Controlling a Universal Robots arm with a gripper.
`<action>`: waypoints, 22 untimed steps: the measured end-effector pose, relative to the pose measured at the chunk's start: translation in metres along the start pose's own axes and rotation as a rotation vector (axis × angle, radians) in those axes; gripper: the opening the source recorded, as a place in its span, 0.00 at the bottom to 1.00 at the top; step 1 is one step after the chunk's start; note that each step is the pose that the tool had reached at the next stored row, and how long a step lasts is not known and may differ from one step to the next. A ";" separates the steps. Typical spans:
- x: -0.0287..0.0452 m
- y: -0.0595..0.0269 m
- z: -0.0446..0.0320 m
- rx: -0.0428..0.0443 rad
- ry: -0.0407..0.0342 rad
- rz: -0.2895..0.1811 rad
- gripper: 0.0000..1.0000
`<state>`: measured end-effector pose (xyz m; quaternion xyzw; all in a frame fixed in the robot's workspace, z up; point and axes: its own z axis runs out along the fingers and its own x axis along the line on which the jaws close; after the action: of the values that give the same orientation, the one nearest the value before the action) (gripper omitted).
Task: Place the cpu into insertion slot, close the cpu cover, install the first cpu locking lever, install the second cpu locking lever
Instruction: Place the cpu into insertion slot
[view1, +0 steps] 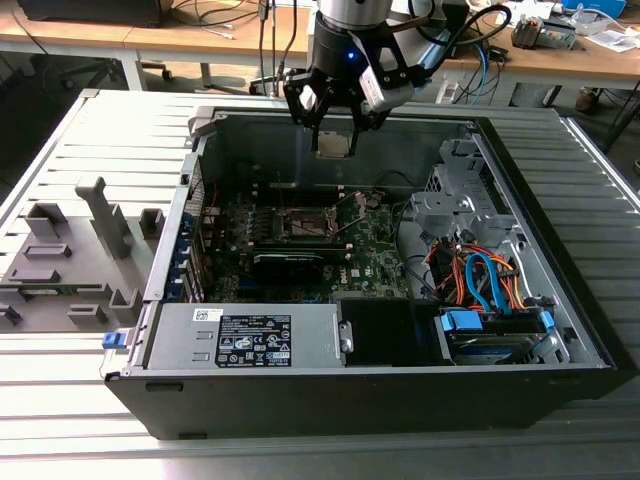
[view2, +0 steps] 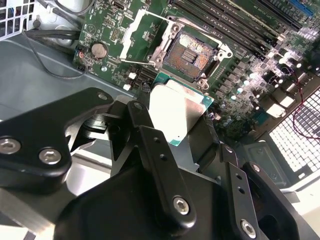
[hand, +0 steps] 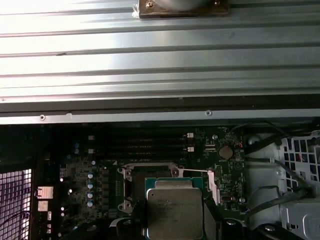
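Note:
My gripper (view1: 333, 133) is shut on the cpu (view1: 333, 144), a flat square chip with a pale metal top, and holds it by its edges above the open computer case. In the second wrist view the cpu (view2: 177, 112) hangs between the black fingers (view2: 142, 122), short of the insertion slot (view2: 192, 54). That slot is a dark square socket with a silvery rim, open and with nothing in it. The cpu cover (view2: 136, 34) is swung open beside it. In the first wrist view the cpu (hand: 174, 210) hides part of the insertion slot (hand: 134, 176). On the motherboard below sits the insertion slot (view1: 303, 222).
The case walls (view1: 250, 130) ring the motherboard. A power supply (view1: 250, 340) fills the near side and a drive cage with orange and blue cables (view1: 480, 280) sits at the exterior view's right. Grey fixtures (view1: 70, 250) stand on the ribbed table at its left. Memory slots (view2: 225, 20) run beside the socket.

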<state>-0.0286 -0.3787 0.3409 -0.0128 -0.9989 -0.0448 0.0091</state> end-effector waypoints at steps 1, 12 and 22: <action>0.0000 -0.0001 0.0001 0.0000 0.0000 0.000 0.54; -0.0001 -0.0022 0.0016 0.0000 0.0000 0.000 0.54; 0.0003 -0.0063 0.0024 0.0000 0.0000 0.000 0.54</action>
<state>-0.0291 -0.3847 0.3380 -0.0128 -0.9989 -0.0448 0.0091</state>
